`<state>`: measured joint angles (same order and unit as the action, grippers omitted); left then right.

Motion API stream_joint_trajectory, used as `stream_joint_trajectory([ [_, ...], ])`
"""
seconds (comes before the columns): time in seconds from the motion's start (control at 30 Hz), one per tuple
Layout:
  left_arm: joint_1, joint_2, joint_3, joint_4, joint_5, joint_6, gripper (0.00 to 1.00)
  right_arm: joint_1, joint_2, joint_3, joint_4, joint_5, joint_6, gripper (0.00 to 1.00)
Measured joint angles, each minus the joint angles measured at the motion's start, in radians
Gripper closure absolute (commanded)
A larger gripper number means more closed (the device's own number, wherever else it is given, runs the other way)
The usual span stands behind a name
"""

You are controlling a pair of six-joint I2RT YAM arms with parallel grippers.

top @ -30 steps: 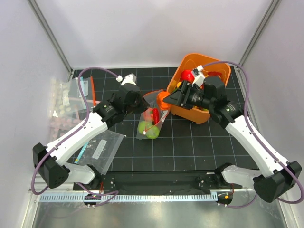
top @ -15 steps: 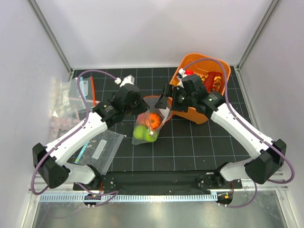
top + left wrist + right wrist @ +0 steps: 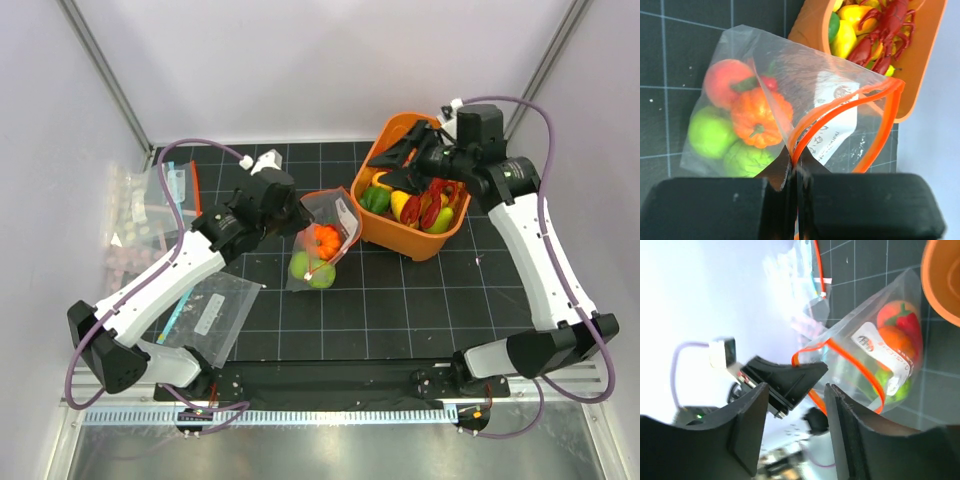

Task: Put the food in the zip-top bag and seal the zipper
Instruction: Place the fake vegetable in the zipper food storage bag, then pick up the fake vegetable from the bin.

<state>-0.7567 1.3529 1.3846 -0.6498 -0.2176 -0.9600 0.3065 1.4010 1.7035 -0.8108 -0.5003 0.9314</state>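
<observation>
The zip-top bag (image 3: 335, 222) lies on the black mat, mouth open toward the orange bin. My left gripper (image 3: 303, 218) is shut on its orange-red zipper (image 3: 812, 120) at the left edge, holding the mouth up. Inside the bag sit an orange pumpkin (image 3: 760, 115), a peach fruit (image 3: 724, 79), a red chili (image 3: 769, 82) and two green fruits (image 3: 710, 135). My right gripper (image 3: 405, 158) is open and empty, raised over the bin's far left side. In the right wrist view the bag (image 3: 880, 352) shows beyond its open fingers (image 3: 747, 425).
The orange bin (image 3: 398, 238) stands right of the bag, holding more food: green, yellow and red pieces and a red lobster (image 3: 885, 35). A clear bag with a teal-blue edge (image 3: 212, 315) lies at the front left. More clear plastic (image 3: 150, 200) lies at the far left.
My right gripper dropped the orange pumpkin into the bag, opened, and drew back up over the bin. My left gripper kept its hold on the zipper.
</observation>
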Motion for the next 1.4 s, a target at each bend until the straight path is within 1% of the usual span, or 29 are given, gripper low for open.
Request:
stream_joint_trajectory([
  [0.1, 0.0, 0.0, 0.0, -0.016, -0.01, 0.002, 1.0, -0.084, -0.013, -0.097, 0.065, -0.08, 0.16, 0.5],
  [0.17, 0.0, 0.0, 0.0, -0.023, -0.014, 0.003, 1.0, -0.102, -0.01, -0.144, 0.087, -0.111, 0.24, 0.5],
  [0.2, 0.0, 0.0, 0.0, -0.027, -0.015, 0.004, 1.0, -0.106, -0.005, -0.156, 0.09, -0.123, 0.271, 0.53],
  [0.27, 0.0, 0.0, 0.0, -0.038, -0.016, 0.005, 1.0, -0.111, 0.003, -0.172, 0.115, -0.143, 0.326, 0.61],
  [0.3, 0.0, 0.0, 0.0, -0.045, -0.015, 0.004, 1.0, -0.114, 0.006, -0.182, 0.131, -0.151, 0.352, 0.69],
  [0.4, 0.0, -0.001, 0.0, -0.063, -0.014, 0.002, 1.0, -0.12, 0.014, -0.22, 0.197, -0.168, 0.437, 0.79],
  [0.43, 0.0, -0.002, 0.0, -0.067, -0.014, 0.001, 1.0, -0.124, 0.022, -0.227, 0.213, -0.169, 0.459, 0.88],
  [0.5, 0.0, -0.01, -0.005, -0.07, -0.014, -0.001, 1.0, -0.133, 0.045, -0.225, 0.232, -0.167, 0.477, 0.99],
  [0.63, 0.0, -0.04, -0.016, -0.076, -0.022, 0.0, 1.0, -0.15, 0.112, -0.188, 0.214, -0.148, 0.47, 0.99],
  [0.93, 0.0, -0.064, -0.016, -0.077, -0.078, 0.048, 1.0, -0.183, 0.204, -0.184, 0.209, -0.101, 0.431, 0.99],
  [0.97, 0.0, -0.064, -0.016, -0.077, -0.084, 0.054, 1.0, -0.187, 0.222, -0.173, 0.197, -0.087, 0.415, 0.93],
  [1.0, 0.0, -0.064, -0.016, -0.078, -0.088, 0.058, 1.0, -0.192, 0.243, -0.157, 0.187, -0.072, 0.397, 0.79],
  [1.07, 0.0, -0.063, -0.012, -0.082, -0.096, 0.073, 1.0, -0.198, 0.29, -0.11, 0.158, -0.029, 0.351, 0.63],
  [1.1, 0.0, -0.063, -0.01, -0.082, -0.097, 0.079, 1.0, -0.2, 0.31, -0.09, 0.149, -0.005, 0.326, 0.53],
  [1.17, 0.0, -0.061, -0.006, -0.083, -0.097, 0.084, 1.0, -0.202, 0.343, -0.063, 0.135, 0.045, 0.274, 0.44],
  [1.2, 0.0, -0.06, -0.005, -0.083, -0.097, 0.087, 1.0, -0.204, 0.356, -0.054, 0.128, 0.071, 0.253, 0.37],
  [1.3, 0.006, -0.055, -0.005, -0.084, -0.093, 0.096, 1.0, -0.204, 0.404, -0.017, 0.105, 0.143, 0.193, 0.3],
  [1.33, 0.008, -0.053, -0.005, -0.084, -0.089, 0.099, 1.0, -0.204, 0.425, 0.001, 0.091, 0.171, 0.174, 0.26],
  [1.4, 0.016, -0.049, -0.005, -0.084, -0.077, 0.103, 1.0, -0.204, 0.475, 0.052, 0.056, 0.227, 0.136, 0.24],
])
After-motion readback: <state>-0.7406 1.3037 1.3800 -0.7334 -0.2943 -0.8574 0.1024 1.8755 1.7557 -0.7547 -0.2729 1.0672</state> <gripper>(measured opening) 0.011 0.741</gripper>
